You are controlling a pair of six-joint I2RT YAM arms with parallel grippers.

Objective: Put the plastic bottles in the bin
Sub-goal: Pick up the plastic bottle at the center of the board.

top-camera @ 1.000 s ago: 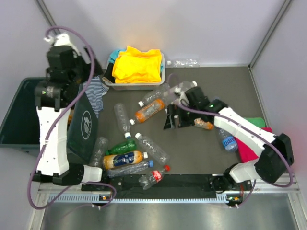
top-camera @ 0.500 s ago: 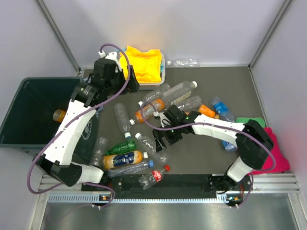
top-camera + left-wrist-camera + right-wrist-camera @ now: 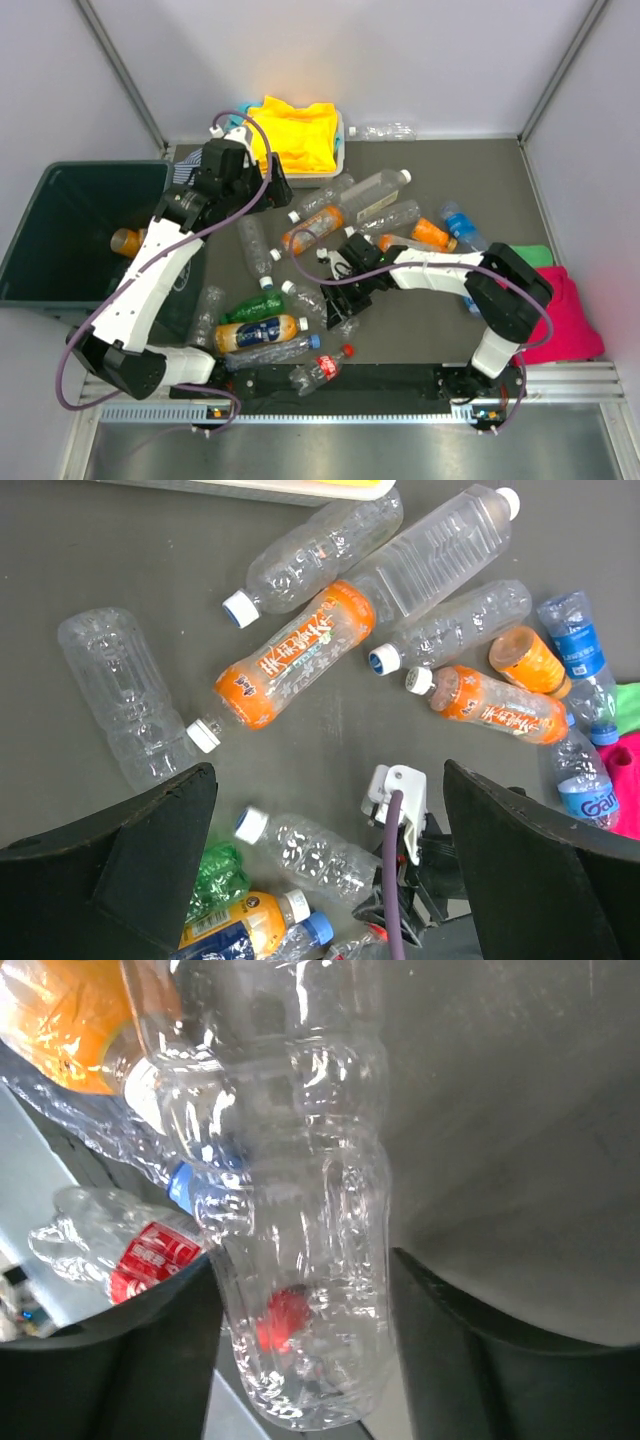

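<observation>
Right gripper [image 3: 303, 1260]: I see it pinching a clear bottle [image 3: 300, 1140] lying on the table [image 3: 500, 180]. Left gripper [image 3: 325, 770]: spread wide above scattered plastic bottles [image 3: 300, 660].

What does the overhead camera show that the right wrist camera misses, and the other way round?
Only the overhead view shows the green bin with an orange bottle inside, and the white tray of yellow cloth. Only the right wrist view shows close up the right gripper with its fingers either side of the clear bottle. Both show that clear bottle and the red-labelled bottle.
</observation>
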